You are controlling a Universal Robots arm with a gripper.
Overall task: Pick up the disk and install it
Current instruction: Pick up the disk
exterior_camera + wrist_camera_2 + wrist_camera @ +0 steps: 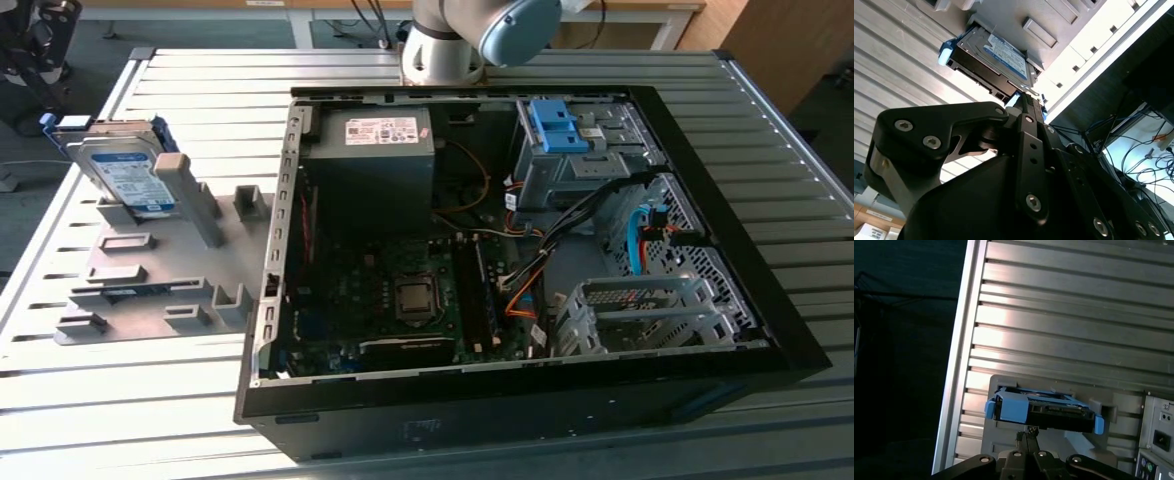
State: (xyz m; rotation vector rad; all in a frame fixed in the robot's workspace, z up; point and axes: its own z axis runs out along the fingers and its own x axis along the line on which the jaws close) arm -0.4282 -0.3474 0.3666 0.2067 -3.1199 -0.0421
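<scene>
The disk (127, 175) is a silver drive with a white-and-blue label in a blue bracket. It leans upright in the grey holder (147, 270) at the exterior view's left, and in both wrist views the disk (999, 55) (1044, 410) sits beyond the fingertips. My gripper (1026, 100) (1026, 432) is some way short of it, touching nothing, its fingers shut together and empty. The arm (454, 40) stands at the far edge of the table behind the open computer case (534, 395).
Inside the case, a bare blue bracket (558, 125) sits on the metal drive cage (587, 170) at the far right. A grey power supply box (387, 150) with a white sticker, the motherboard and loose cables lie beside it. The slatted metal table (134, 400) carries everything.
</scene>
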